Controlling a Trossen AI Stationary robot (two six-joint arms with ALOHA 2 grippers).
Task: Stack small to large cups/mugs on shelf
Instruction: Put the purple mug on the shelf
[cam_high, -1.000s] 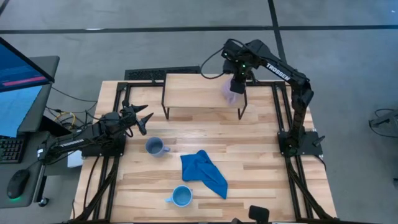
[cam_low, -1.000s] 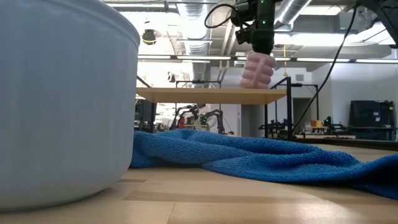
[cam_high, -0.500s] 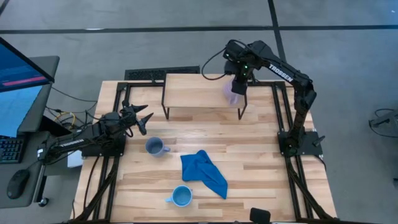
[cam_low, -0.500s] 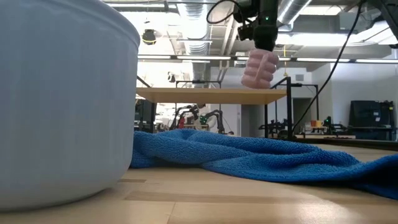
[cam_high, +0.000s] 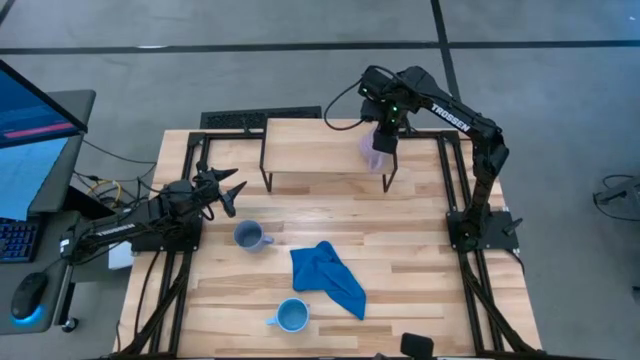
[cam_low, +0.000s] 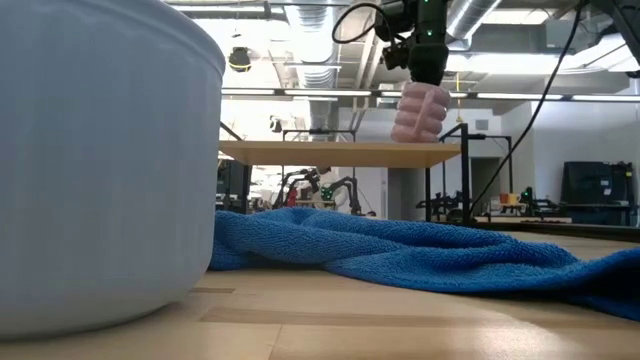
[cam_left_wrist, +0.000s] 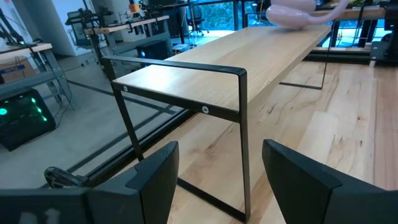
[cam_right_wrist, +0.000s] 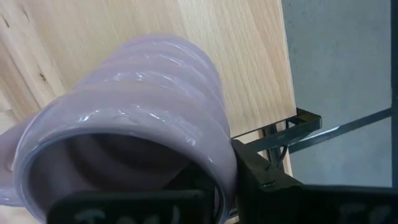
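My right gripper (cam_high: 383, 137) is shut on the pale purple ribbed mug (cam_high: 371, 151) over the right end of the light-wood shelf (cam_high: 310, 148). In the low view the mug (cam_low: 420, 112) hangs under the gripper (cam_low: 428, 68), its base just at the shelf top (cam_low: 330, 153). The grey-blue mug (cam_high: 250, 237) and the bright light blue mug (cam_high: 291, 316) stand upright on the tabletop. My left gripper (cam_high: 226, 190) is open and empty at the table's left, facing the shelf's left end (cam_left_wrist: 186, 78). My right gripper holds the purple mug by its rim wall (cam_right_wrist: 219, 177), with one finger inside the mug and one finger (cam_right_wrist: 255, 168) outside. The fingers come from above, pointing down. The mug hangs slightly tilted, mouth up; I cannot tell whether its base (cam_low: 418, 138) touches the shelf.
A crumpled blue cloth (cam_high: 328, 278) lies on the tabletop to the right of the two lower mugs; it fills the low view's foreground (cam_low: 400, 250) beside the light blue mug (cam_low: 100, 160). The shelf's left and middle top is bare wood. A monitor and keyboard stand off the table's left.
My right gripper, with the purple mug, has shifted a little toward the table's right edge over the shelf, staying shut on the mug. The mug has kept close above the shelf top.
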